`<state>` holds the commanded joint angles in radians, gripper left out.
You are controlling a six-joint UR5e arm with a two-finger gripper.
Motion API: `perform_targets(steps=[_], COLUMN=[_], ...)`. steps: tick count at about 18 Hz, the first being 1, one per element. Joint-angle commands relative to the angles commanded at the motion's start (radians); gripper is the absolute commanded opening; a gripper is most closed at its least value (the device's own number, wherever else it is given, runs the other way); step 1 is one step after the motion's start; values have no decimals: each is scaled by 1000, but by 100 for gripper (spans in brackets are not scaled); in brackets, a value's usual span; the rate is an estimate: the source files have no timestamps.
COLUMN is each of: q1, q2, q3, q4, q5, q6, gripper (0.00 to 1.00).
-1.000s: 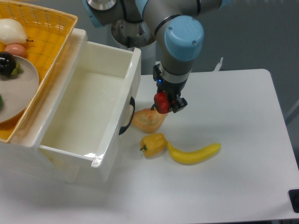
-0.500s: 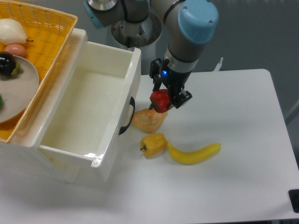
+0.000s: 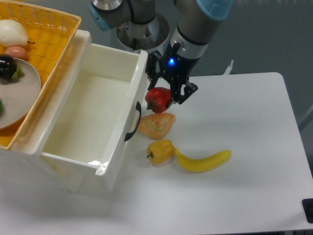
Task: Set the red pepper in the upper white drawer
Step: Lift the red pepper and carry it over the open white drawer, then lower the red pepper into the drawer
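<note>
- The red pepper is held clear of the table, clamped between the black fingers of the gripper, just beside the front wall of the upper white drawer and above its curved black handle.
- The drawer is seen pulled open, with nothing visible inside it.
- A pale orange, bread-like item is found on the table directly below the pepper, close to the handle.
- A yellow pepper lies just in front of that item, and a banana is touching or nearly touching its right side.
- A yellow wicker basket is seen on top of the drawer unit, at the upper left; a grey plate and several small foods are held in it.
</note>
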<state>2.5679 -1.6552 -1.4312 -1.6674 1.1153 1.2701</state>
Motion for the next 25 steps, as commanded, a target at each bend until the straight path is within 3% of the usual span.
perform_targets(steps=[13, 25], q1=[-120, -212], q2=[46, 45], q3=[-21, -23], q4=[-26, -26], q5=[-9, 161], q6=[6, 104], gripper=[52, 52])
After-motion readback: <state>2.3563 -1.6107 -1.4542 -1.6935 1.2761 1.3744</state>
